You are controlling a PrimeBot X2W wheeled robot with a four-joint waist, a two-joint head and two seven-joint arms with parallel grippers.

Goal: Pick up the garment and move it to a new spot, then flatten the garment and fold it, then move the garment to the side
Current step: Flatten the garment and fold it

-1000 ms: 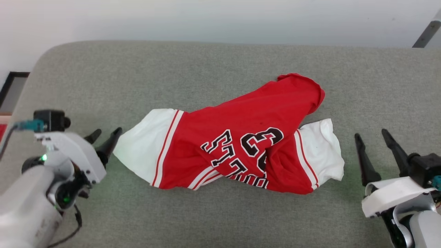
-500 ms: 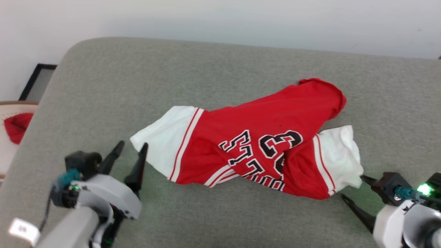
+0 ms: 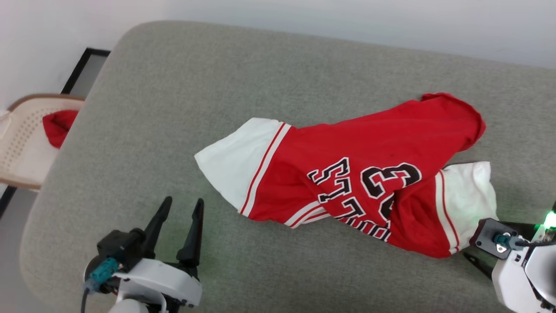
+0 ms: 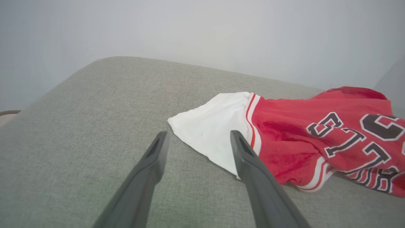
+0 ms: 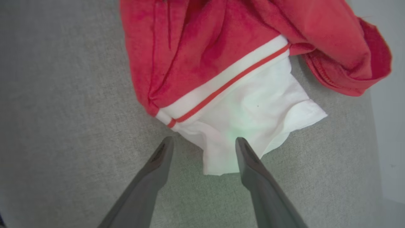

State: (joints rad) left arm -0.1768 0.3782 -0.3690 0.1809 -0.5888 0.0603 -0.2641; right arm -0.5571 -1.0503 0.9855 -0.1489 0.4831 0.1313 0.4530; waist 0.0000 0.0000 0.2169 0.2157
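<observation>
Leftward — open cushion point(image 3: 143, 130) beyond white edge of garment point(image 3: 369, 143)

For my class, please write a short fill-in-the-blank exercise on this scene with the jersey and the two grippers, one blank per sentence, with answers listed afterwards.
1. The jersey lying on the grey cushion has a ____ body.
2. The left gripper has its fingers spread and holds ____.
3. The right gripper aims at a ____ sleeve.
4. In the beige basket lies a small ____ cloth.
Missing words: red; nothing; white; red.
</observation>
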